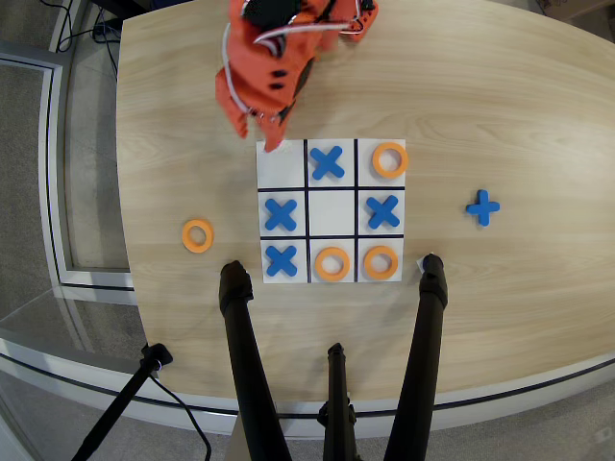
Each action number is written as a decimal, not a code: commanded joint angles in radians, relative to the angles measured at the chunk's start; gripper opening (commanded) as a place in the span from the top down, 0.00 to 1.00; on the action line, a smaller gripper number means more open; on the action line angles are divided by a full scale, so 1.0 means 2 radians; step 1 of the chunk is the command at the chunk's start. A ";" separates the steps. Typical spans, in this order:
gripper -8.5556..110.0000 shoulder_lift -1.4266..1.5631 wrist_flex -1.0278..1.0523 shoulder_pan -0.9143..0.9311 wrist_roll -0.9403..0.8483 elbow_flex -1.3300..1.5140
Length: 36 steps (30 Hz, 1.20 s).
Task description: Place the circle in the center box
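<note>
— While the small flat orange ring (197, 235) lies alone on the pale wood-grain tabletop (519, 115), well to the left of the white nine-cell grid board (282, 160) in the overhead view, how is the step in hand best carried out?

— The ring is judged to be the circle meant, since nothing is held by the orange two-finger gripper (259, 133). That gripper hangs over the table just beyond the board's top-left corner, one fingertip overlapping that corner in the picture. Its fingers look narrowly parted, though the gap cannot be judged with confidence from above.

— And the target?

— The centre cell (332, 212), bounded by black lines, is seen bare. Four blue X-shaped pieces (280, 214) and three other orange rings (332, 263) are spread over the cells around it; a fifth blue cross (482, 206) lies off the board to the right.

— What care is called for?

— The fingers are best opened wider than the ring's band, lowered onto the loose ring from straight above, and closed across one side of it. The carry should be kept high enough that the neighbouring pieces are not swept.

— Can any writing be read?

— None is made out; no brand or label is legible on arm, board or pieces.
</note>
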 commanded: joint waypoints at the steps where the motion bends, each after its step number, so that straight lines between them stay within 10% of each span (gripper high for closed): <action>1: 0.81 -0.116 -0.031 0.018 0.017 -0.109; 12: 0.81 -0.394 -0.033 -0.002 0.129 -0.436; 36: 0.81 -0.693 -0.136 0.011 0.127 -0.611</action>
